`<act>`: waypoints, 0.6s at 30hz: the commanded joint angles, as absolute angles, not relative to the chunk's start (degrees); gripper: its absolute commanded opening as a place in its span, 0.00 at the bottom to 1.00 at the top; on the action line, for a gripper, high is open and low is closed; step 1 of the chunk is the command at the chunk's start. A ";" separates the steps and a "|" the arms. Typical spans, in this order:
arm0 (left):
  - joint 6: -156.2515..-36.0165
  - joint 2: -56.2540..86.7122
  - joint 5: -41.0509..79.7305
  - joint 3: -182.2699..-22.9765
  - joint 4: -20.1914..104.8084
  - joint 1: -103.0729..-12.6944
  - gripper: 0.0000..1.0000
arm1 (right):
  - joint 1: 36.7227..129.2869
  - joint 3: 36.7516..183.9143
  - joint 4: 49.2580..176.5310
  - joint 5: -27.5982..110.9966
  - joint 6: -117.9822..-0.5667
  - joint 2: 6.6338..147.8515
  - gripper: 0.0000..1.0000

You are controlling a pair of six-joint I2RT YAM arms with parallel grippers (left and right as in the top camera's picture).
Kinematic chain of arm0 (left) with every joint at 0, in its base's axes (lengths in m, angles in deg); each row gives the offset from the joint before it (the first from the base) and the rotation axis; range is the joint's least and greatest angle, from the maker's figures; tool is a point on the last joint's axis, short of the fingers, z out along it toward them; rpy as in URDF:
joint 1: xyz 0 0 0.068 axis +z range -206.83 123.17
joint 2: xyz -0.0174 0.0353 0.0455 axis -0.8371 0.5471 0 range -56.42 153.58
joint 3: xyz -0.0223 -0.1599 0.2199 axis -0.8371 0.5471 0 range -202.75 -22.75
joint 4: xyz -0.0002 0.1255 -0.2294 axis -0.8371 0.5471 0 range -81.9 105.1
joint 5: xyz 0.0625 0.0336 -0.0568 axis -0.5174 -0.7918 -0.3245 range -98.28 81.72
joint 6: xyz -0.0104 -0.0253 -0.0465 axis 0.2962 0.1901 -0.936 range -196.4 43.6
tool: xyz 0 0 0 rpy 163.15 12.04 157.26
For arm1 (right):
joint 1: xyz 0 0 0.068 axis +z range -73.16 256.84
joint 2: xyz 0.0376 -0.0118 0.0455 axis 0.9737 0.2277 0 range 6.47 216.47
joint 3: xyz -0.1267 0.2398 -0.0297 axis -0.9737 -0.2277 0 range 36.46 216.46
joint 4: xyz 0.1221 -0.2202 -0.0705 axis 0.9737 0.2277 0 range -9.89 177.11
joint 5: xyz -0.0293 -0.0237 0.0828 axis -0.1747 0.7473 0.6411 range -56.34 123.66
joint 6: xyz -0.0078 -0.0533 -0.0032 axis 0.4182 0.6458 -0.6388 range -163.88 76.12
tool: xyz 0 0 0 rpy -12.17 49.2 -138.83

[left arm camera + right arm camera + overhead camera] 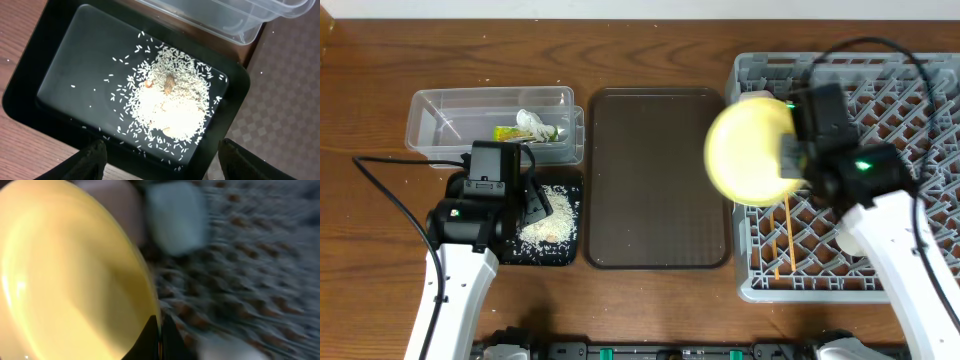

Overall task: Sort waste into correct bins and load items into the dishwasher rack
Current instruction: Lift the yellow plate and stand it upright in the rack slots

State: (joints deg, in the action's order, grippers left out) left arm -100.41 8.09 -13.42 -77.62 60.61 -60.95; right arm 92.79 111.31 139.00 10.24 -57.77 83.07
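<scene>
Yellow plate, pinched in the right tool, hangs at the left edge of the rack (not yet slotted); chopsticks already inside. Rice lies in the black tray beneath the part-open left tool.

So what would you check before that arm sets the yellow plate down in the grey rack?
1. Grip: right gripper shut on the yellow plate at its rim: ok.
2. Plate fully over the dishwasher rack: not ok, from overhead it overhangs the left edge.
3. Free slot beneath the plate: cannot tell, the plate hides it.
4. The left gripper out of the way, open above the black tray: ok.
5. Waste sorted, rice in the tray, wrapper in the clear tub: ok.
</scene>
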 commanded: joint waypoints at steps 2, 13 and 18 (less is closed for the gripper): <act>-100.71 8.31 -14.76 -77.33 60.77 -60.60 0.74 | 88.87 111.35 141.52 -1.00 -49.22 80.71 0.01; -100.71 8.31 -14.76 -77.33 60.79 -60.60 0.74 | 87.63 111.17 147.42 -13.89 -47.89 83.24 0.01; -100.73 8.33 -14.76 -77.33 60.77 -60.60 0.74 | 87.96 110.91 147.24 -9.52 -49.70 85.73 0.01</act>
